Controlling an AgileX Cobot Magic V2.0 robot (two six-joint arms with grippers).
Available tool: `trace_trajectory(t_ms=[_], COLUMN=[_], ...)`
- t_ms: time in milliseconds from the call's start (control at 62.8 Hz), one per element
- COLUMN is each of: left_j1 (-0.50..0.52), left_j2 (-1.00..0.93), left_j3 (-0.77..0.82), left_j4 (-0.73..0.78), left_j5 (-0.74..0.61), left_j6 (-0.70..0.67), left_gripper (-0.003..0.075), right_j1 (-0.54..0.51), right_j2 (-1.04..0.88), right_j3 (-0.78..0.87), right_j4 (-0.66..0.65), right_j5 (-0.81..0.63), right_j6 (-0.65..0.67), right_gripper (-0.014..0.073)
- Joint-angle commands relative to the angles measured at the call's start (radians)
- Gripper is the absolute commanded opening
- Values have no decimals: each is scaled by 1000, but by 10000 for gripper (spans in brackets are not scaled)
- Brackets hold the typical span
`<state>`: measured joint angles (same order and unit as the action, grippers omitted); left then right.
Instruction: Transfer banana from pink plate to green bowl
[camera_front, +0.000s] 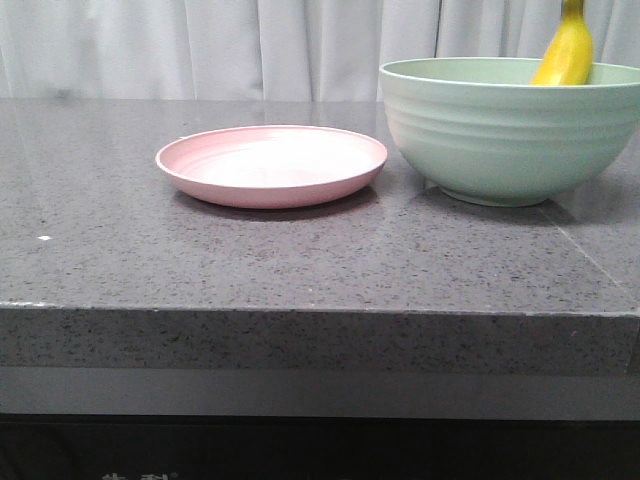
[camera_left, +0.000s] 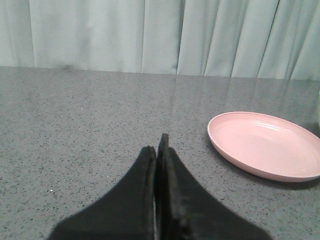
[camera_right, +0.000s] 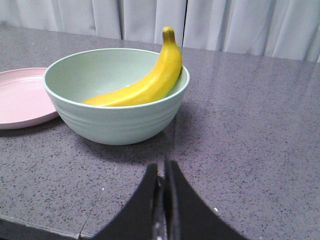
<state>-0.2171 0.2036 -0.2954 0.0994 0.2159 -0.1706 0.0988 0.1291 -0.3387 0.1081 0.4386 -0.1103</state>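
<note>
Lighting: even, bright, diffuse overhead. Soft shadows under pink plate (camera_front: 271, 165) and green bowl (camera_front: 510, 130). Faint sheen on bench (camera_front: 300, 260). Wrist views: near gripper fingers slightly blurred.

Only the two hands of the robot showed, each in its own wrist view. The left hand (camera_left: 159, 150), a pair of matte black fingers (camera_left: 137, 190), was broad at the base and tapered to narrow tips, with a thin dark seam running between the two halves. The right hand (camera_right: 163, 167) had the same matte black, wedge-shaped fingers (camera_right: 145, 200), and a sliver of paler grey showed in the slit between them.
</note>
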Motion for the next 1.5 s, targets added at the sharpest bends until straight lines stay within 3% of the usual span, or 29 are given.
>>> trace_trajectory(t_ms=[0,590,717,1004,1482], left_j1=[3,7,50,190,200], left_j2=[10,-20,-97,-232,-234], left_j3=[-28,5,72,267,304], left_j4=[-8,-17,-107,-157,-157], left_j5=[-82,-107,-107,-137,-133], left_j6=[-9,36,87,89,89], left_gripper=[-18,-18,-18,-18,-18], right_j1=[-8,-8,-8,-8,-8], right_j2=[10,10,10,10,10], right_j3=[-24,-24,-24,-24,-24], right_j4=[9,9,9,9,9], right_j5=[-88,-88,-88,-88,-87], right_j6=[-7,-7,-7,-7,-7], right_gripper=[-68,-68,-68,-68,-68])
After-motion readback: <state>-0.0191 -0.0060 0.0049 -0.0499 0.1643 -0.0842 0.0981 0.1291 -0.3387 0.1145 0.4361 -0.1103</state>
